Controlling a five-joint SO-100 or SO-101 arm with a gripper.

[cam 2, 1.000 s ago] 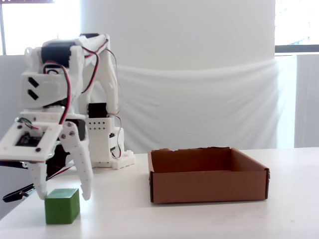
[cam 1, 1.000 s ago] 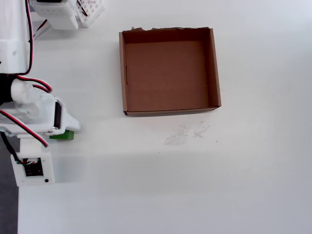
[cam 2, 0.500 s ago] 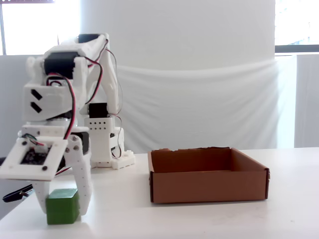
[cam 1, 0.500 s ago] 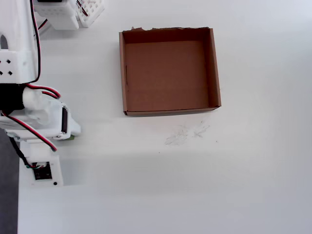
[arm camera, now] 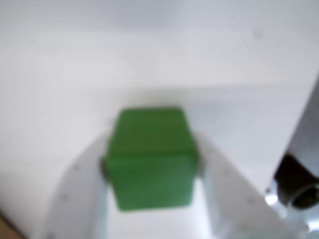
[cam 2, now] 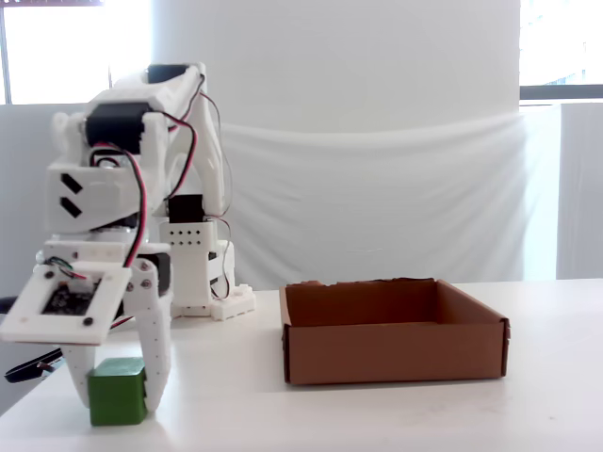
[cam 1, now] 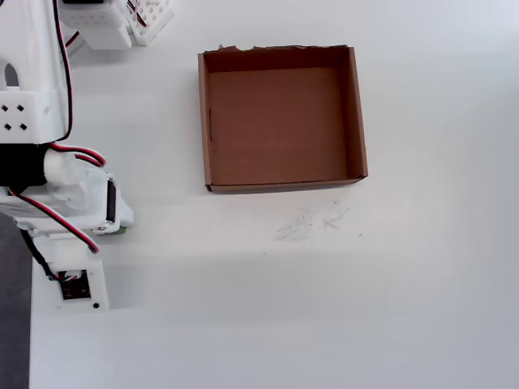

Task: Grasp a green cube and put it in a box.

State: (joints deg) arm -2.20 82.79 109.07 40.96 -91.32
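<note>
Green cube (cam 2: 118, 396) sits on the white table (cam 2: 377, 414), left of the box (cam 2: 391, 331) in the fixed view. The claw (arm camera: 152, 174) straddles it, fingers (arm camera: 82, 194) against both sides, cube not lifted.

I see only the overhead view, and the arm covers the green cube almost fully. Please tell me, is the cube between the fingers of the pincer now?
Observer: Yes. In the wrist view the green cube sits between the two fingers of the pincer, one on each side, both against it.
Operator: Is it lifted already?
Observer: No. In the fixed view the cube rests on the table.
Operator: Is the box empty? Its walls may hide something from me.
Observer: The fixed view shows nothing rising above the walls of the box; its floor is hidden there.
</note>
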